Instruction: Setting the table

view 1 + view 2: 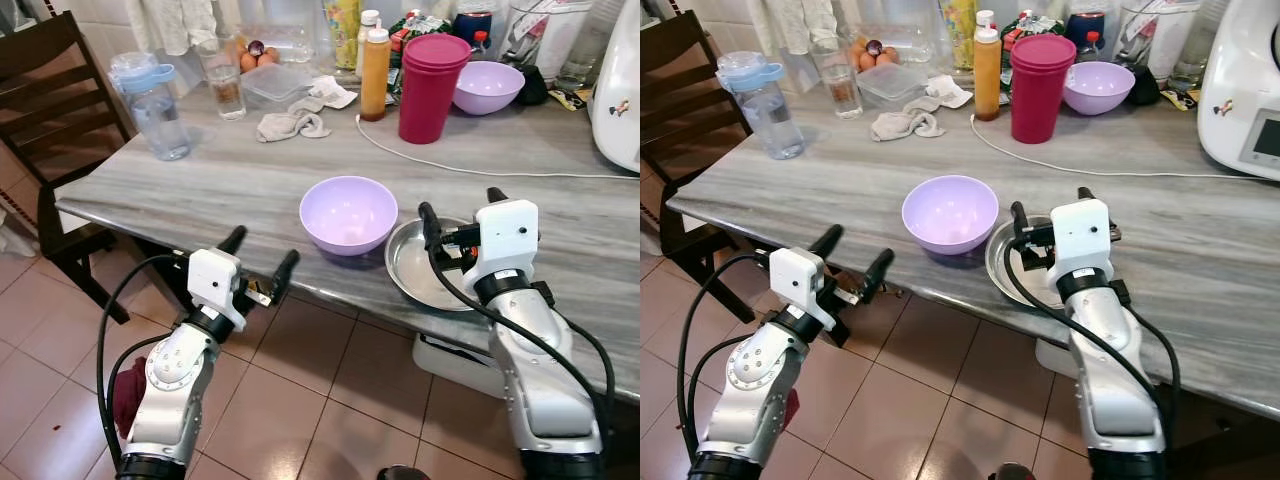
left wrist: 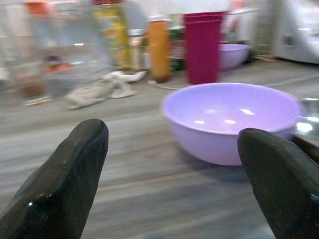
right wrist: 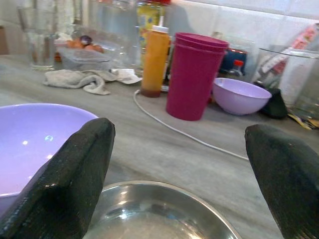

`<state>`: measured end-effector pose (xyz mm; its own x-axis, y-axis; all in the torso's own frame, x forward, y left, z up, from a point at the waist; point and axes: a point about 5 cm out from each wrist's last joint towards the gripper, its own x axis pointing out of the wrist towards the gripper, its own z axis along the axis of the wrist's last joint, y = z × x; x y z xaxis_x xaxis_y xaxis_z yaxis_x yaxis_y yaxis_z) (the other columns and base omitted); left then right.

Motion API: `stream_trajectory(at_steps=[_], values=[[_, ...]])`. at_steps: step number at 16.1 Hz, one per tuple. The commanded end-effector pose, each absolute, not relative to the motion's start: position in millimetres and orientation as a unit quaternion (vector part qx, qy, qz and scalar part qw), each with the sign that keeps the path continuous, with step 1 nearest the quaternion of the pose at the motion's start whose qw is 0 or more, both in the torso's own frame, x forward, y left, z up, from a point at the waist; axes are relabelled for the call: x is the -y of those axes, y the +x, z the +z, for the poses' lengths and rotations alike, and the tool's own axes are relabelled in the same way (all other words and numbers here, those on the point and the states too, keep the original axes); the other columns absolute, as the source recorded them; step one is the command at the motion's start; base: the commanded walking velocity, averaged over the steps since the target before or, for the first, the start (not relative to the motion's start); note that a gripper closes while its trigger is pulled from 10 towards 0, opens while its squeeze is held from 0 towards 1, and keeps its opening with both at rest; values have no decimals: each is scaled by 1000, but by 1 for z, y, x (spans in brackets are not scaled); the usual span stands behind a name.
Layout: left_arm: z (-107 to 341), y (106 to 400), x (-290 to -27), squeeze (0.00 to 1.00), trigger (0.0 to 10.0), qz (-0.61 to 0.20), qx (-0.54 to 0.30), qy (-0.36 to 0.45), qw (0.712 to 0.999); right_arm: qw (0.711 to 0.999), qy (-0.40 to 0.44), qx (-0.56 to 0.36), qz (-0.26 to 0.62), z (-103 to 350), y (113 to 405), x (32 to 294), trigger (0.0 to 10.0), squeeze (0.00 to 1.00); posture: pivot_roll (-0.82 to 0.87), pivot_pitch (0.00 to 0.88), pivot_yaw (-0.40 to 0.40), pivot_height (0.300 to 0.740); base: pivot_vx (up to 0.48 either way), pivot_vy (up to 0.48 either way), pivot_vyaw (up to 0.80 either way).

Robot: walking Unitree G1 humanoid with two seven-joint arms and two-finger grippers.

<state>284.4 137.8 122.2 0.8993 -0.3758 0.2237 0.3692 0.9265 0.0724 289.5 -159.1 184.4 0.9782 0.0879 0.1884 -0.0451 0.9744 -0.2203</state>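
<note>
You had two lilac bowls on the grey wood-grain surface (image 1: pixel 200 185): the near bowl (image 1: pixel 348 213) sat close to the front edge, and the far bowl (image 1: pixel 488 86) stood well back beside a stack of magenta cups (image 1: pixel 430 88). One steel plate (image 1: pixel 425 268) lay just beside the near bowl, close to the front edge. Your right tool (image 1: pixel 460 214) hovered over that plate with its two fingers spread wide and nothing between them. Your left tool (image 1: pixel 260 256) hung off the front edge, over the tiled floor, fingers likewise spread and empty, pointing toward the near bowl. Behind, you had one orange sauce bottle (image 1: pixel 375 72), one water bottle with a blue lid (image 1: pixel 152 105), one drinking glass (image 1: pixel 223 80), one crumpled grey cloth (image 1: pixel 291 124) and one clear lidded box (image 1: pixel 274 83). A white cable (image 1: pixel 480 165) ran across the surface between the near bowl and the cups. A dark wooden chair (image 1: pixel 60 90) stood at the left end.
</note>
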Motion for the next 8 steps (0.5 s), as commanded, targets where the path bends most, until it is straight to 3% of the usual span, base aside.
stream_trajectory(at_steps=[1, 3, 8], values=[[117, 286, -144, 0, 10000, -146, 102, 27, 984, 990, -101, 97, 27, 182, 287, 157, 10000, 0, -260, 92, 64, 740, 0, 0, 0], [114, 286, -151, 0, 10000, -90, 88, 39, 991, 991, -92, 86, 35, 174, 289, 149, 10000, 0, -247, 97, 61, 740, 0, 0, -672], [119, 287, -159, 0, 10000, -39, 90, 76, 992, 992, -85, 87, 33, 171, 291, 147, 10000, 0, -206, 86, 53, 740, 0, 0, -781]])
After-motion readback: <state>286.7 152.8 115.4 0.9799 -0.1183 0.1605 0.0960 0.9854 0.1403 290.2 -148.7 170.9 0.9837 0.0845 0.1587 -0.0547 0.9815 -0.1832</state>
